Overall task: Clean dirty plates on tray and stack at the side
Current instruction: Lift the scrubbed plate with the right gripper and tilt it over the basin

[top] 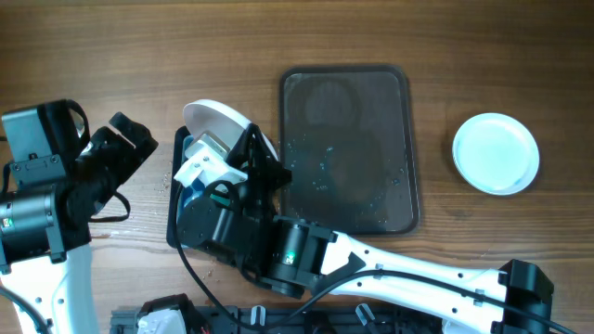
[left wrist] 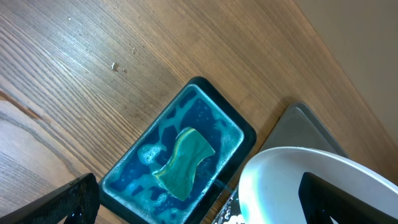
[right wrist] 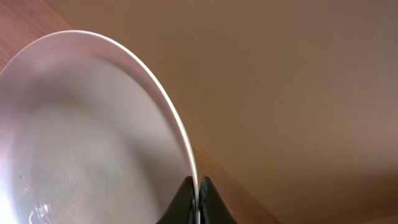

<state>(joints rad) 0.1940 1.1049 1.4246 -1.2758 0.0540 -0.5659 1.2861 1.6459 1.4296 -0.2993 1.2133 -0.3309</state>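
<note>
Item: dirty plate (right wrist: 93, 143), washing step. I am holding it tilted above the soap basin (left wrist: 127, 163), right fingers (right wrist: 183, 205) pinching its rim. Left fingers (left wrist: 68, 202) are standing spread, empty. Next, I judge: right is lowering the plate toward the basin.

the surface (top: 139, 56) is brown wood, its grain running left to right when seen from above. in the left wrist view a few pale crumbs (left wrist: 114, 65) lie on bare wood, apart from anything else, and a dark streak (left wrist: 18, 104) runs through the grain near the left edge. past the surface's far edge it's plain tan, too blurred to name.
</note>
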